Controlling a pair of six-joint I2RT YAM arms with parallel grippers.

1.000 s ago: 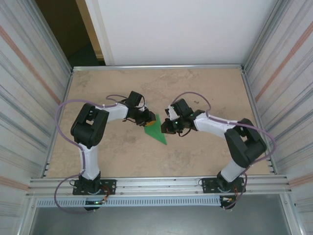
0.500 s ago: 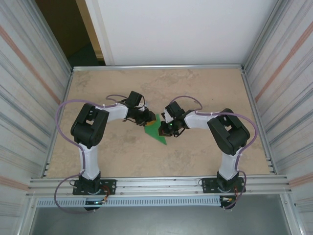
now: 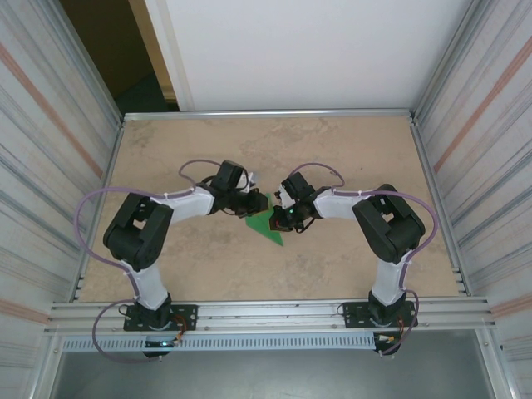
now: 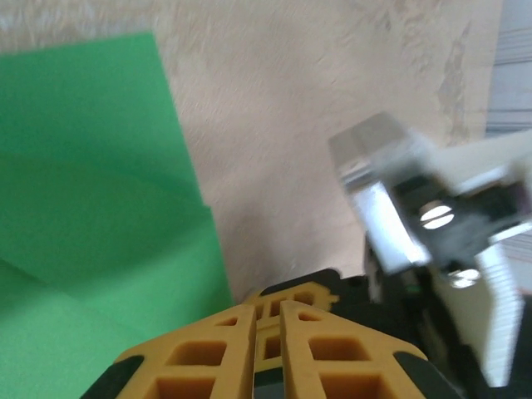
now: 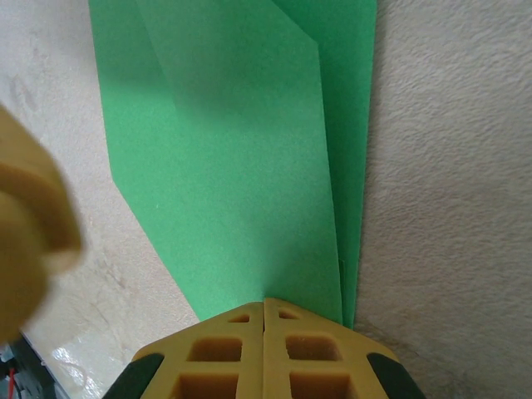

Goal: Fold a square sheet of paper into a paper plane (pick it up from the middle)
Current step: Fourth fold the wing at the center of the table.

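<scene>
Paper is lying flat between your arms: the square sheet of paper [image 3: 266, 226], folded to a point aiming at the near edge, is sitting under the right gripper's [image 3: 282, 218] closed tips, with the left gripper [image 3: 258, 202], slightly open, hovering just beside its far edge.

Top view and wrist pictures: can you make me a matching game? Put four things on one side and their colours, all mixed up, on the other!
Things:
1. thin folded sheet of paper
2. stone-look table top
3. looping cable on the left arm
4. ribbed fingers of the right gripper

Colours:
A. lilac
B. bright green
C. yellow
D. sandy beige

Right pairs: 1-B, 2-D, 3-A, 4-C.
</scene>
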